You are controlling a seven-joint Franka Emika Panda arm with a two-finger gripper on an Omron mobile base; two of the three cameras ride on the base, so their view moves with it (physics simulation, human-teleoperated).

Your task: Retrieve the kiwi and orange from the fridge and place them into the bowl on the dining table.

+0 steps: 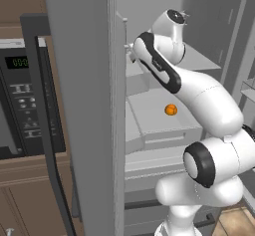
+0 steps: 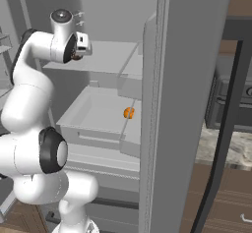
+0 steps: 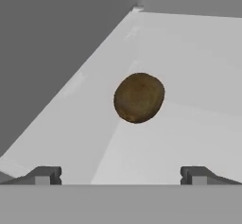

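Observation:
The fridge (image 1: 79, 80) stands open and my arm reaches into its pale grey interior at the upper shelf (image 2: 106, 60). A brown oval kiwi (image 3: 139, 98) lies on that shelf, straight ahead of my gripper (image 3: 120, 176) and a short way off. The gripper is open, its fingertips (image 3: 45, 175) spread wide with nothing between them. The small orange (image 1: 171, 110) rests on the lower shelf tray (image 2: 93, 111), below my hand (image 2: 82, 44); in the right base view the orange (image 2: 129, 112) sits near the tray's right side. The bowl and dining table are out of view.
The open fridge doors (image 2: 192, 79) flank the arm on both sides, each with a long dark handle (image 1: 47, 130). A black microwave (image 1: 20, 100) sits in brown cabinets at the left. The shelf's grey side wall (image 3: 47, 43) runs close on the left of the kiwi.

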